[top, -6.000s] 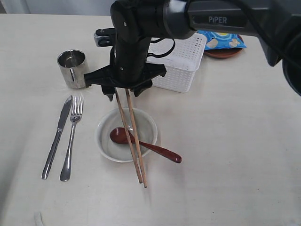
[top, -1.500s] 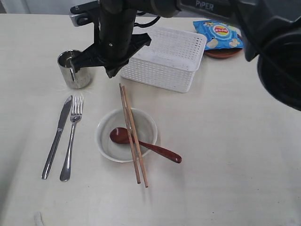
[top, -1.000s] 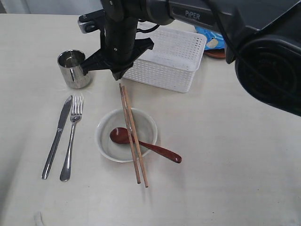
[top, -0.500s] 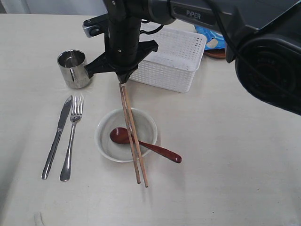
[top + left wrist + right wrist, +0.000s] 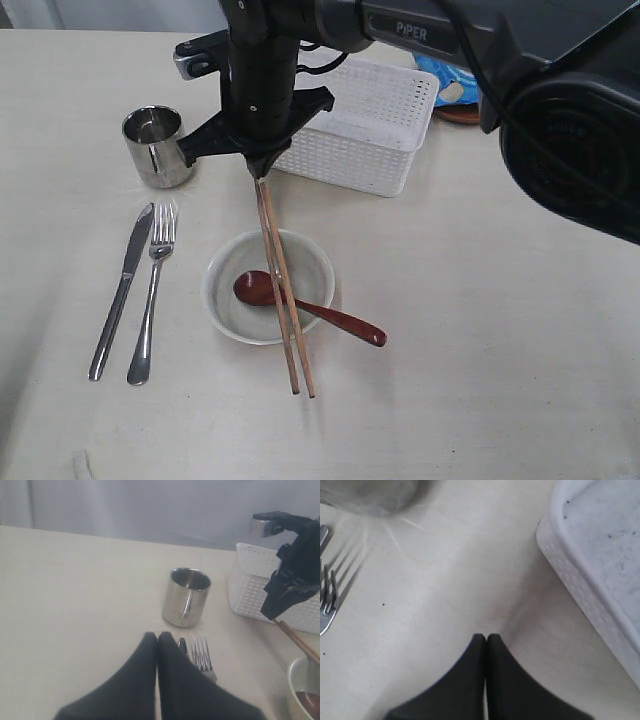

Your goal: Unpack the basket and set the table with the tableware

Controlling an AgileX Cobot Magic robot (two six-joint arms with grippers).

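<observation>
Left gripper [image 5: 158, 637] and right gripper [image 5: 262, 174] are both clenched. At the right fingertips, perhaps touching, lie two chopsticks [image 5: 282, 300]; one steel cup [image 5: 158, 150] and one basket [image 5: 350, 160] flank them.

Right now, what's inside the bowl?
The head of the dark red spoon lies in the bowl, its handle out over the rim. The chopsticks lie across the top. The floor under them is hidden; the rest looks empty.

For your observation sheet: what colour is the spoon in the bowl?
Spoon: dark red, best in exterior view.
</observation>
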